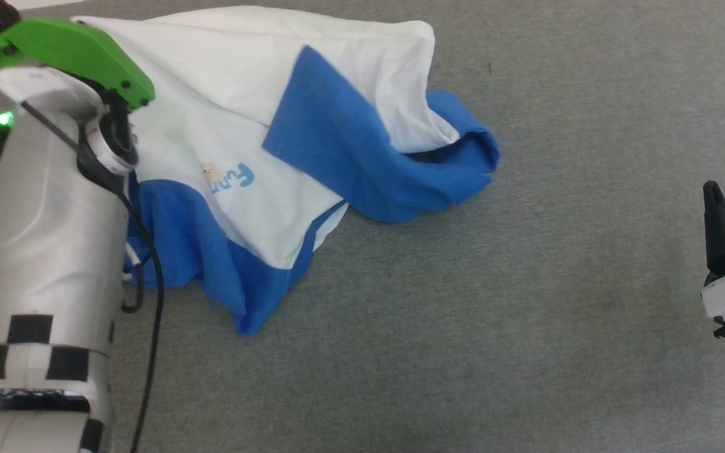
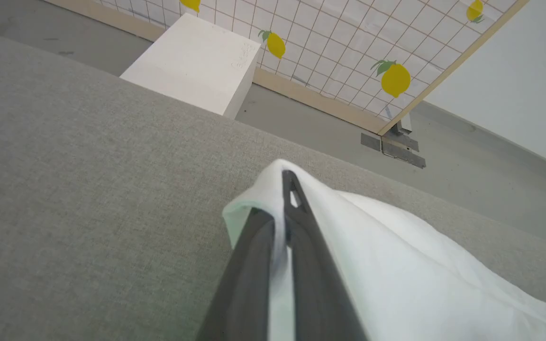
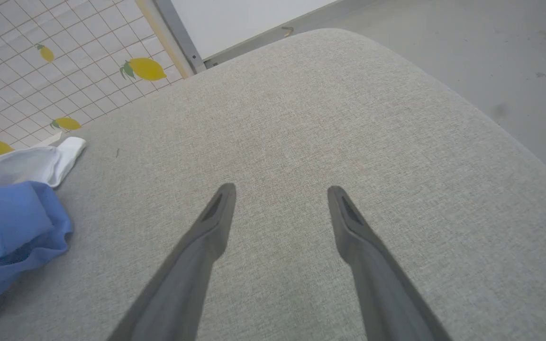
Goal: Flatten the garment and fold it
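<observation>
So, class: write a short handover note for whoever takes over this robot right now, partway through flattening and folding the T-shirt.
Left gripper: shut on a white edge of the garment.
Right gripper: open, empty, above the bare grey surface, apart from the garment.
Garment: bunched on the surface, blue parts folded over white.
Done: one edge gripped.
Left: flatten it, then fold.

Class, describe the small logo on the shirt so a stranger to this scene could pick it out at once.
On the left part of the grey fabric surface lies a crumpled white and blue shirt. On its white cloth, just above the lower blue panel, sits the logo: the shirt's only visible print, light blue letters beside a beige figure.
</observation>
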